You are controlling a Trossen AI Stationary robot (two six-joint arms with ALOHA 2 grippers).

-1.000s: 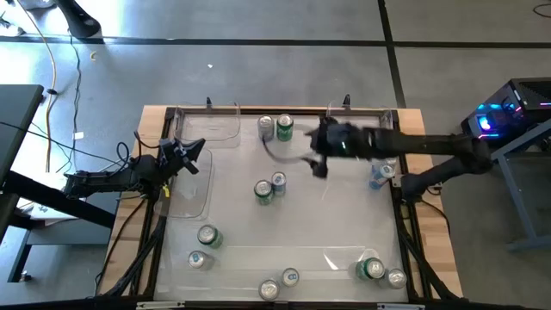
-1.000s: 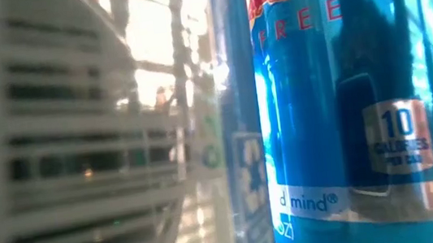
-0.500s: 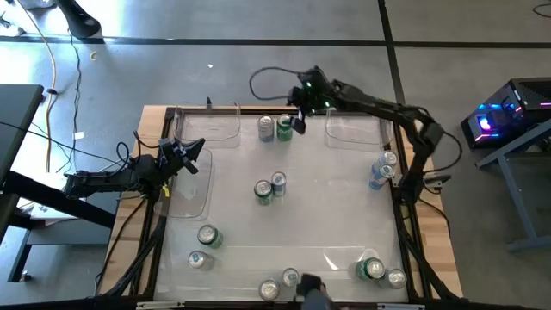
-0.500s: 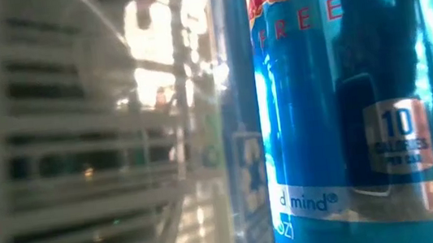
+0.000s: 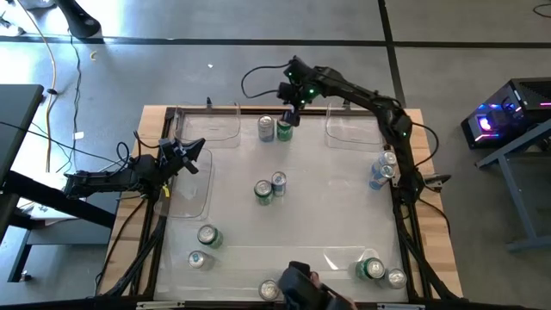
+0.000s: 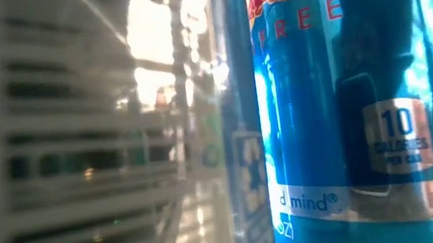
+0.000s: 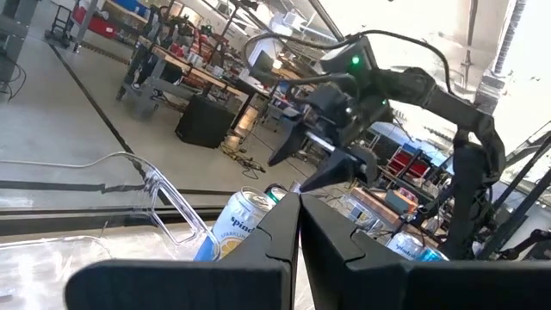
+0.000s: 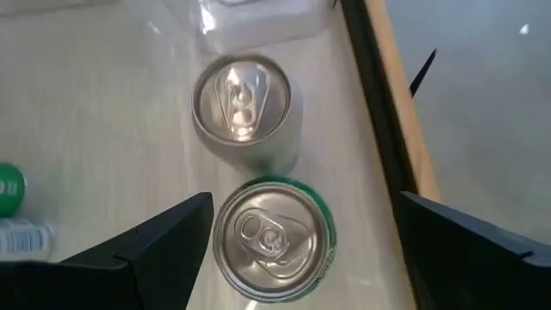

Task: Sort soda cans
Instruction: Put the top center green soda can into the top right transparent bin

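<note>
— Cans along the near edge, what have we got?

— A blue can (image 6: 346, 107) fills the low view, right up against the lens. From above, a silver-topped can (image 5: 269, 291) stands at the near edge beside a dark shape (image 5: 300, 284) I cannot identify. In the near right corner, a green can (image 5: 373, 269) touches a silver can (image 5: 395, 278). At the near left stand two more cans (image 5: 208, 235).

— Any of them in a tray?

— A clear near tray (image 5: 344, 255) lies flat there, but I cannot tell whether a can stands inside it.

— Middle of the table?

— A centre pair (image 5: 263, 191), green and blue, touching. The left tray (image 5: 194, 202) sits by the left edge, with the left gripper (image 5: 191, 153) hanging over it, fingers pressed together on nothing. At the right edge is another pair (image 5: 379, 176).

— And the far side?

— Two clear trays, the far left tray (image 5: 211, 129) and the far right tray (image 5: 353, 131). Between them, on the table (image 5: 413, 241) and outside both, stand a far silver can (image 5: 266, 128) and a far green can (image 5: 284, 130), touching. The right gripper (image 5: 288, 102) hovers above them, fingers spread wide, with the green one between them and gripping neither.
</note>
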